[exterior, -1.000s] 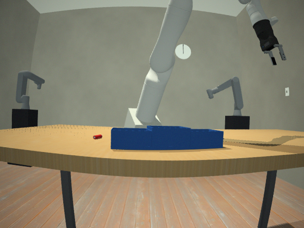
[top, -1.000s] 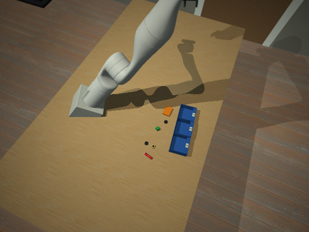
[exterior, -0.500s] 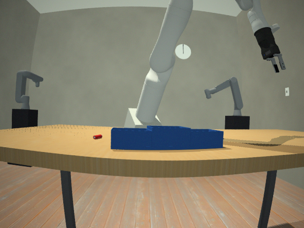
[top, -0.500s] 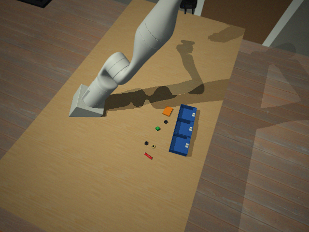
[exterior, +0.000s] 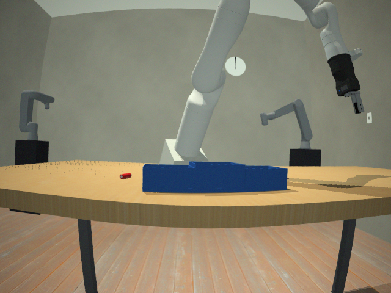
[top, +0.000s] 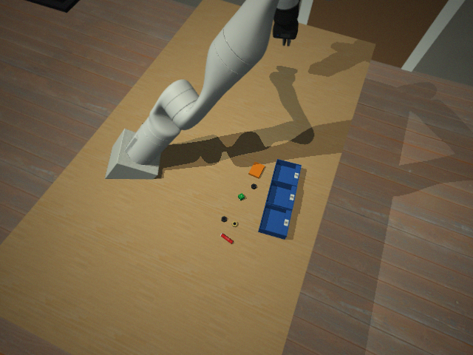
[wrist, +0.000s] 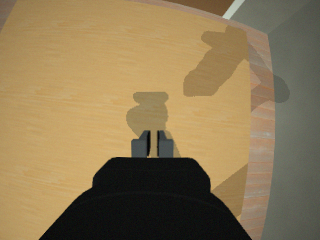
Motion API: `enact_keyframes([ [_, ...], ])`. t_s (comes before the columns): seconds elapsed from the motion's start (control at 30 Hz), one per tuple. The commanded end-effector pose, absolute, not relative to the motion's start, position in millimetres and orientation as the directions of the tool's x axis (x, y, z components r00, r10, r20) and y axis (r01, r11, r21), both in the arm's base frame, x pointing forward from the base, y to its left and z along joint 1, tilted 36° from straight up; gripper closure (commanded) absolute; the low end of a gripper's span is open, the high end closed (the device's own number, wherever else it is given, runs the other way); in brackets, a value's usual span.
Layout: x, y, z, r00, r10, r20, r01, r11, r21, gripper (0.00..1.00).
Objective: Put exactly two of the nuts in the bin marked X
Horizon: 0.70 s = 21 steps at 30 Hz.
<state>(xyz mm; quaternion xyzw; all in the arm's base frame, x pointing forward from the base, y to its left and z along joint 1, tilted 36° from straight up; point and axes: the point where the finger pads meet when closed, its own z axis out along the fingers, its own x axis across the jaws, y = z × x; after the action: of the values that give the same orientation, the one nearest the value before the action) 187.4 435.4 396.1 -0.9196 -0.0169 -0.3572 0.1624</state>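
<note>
Two black nuts (top: 253, 186) (top: 223, 219) and a brass-coloured nut (top: 234, 223) lie on the table left of a row of three blue bins (top: 281, 197). Each bin carries a small white label; I cannot read the marks. The bins also show in the exterior view (exterior: 214, 180), where they hide the nuts. My gripper (top: 286, 41) hangs high above the far end of the table, well away from the nuts and bins. Its fingers (exterior: 357, 108) are shut with nothing between them. The wrist view shows them (wrist: 152, 143) over bare table.
A green piece (top: 241, 196), an orange block (top: 256, 169) and a red cylinder (top: 227, 238) lie among the nuts. The red cylinder also shows in the exterior view (exterior: 125, 175). My arm's base (top: 131, 160) stands at the table's left side.
</note>
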Motion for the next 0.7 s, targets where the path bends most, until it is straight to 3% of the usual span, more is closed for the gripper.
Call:
enact_keyframes([
  [0.0,212.2,416.4,397.0,0.747,-0.207,0.631,0.023,-0.941,-0.336,0.69],
  [0.17,235.5,392.7,395.5,0.729,-0.378,0.57,-0.162,-0.906,-0.392,0.69],
  [0.57,269.5,350.9,385.6,0.688,-0.52,0.506,-0.32,-0.844,-0.431,0.69],
  [0.67,283.4,325.5,382.2,0.615,-0.647,0.451,-0.462,-0.758,-0.46,0.69],
])
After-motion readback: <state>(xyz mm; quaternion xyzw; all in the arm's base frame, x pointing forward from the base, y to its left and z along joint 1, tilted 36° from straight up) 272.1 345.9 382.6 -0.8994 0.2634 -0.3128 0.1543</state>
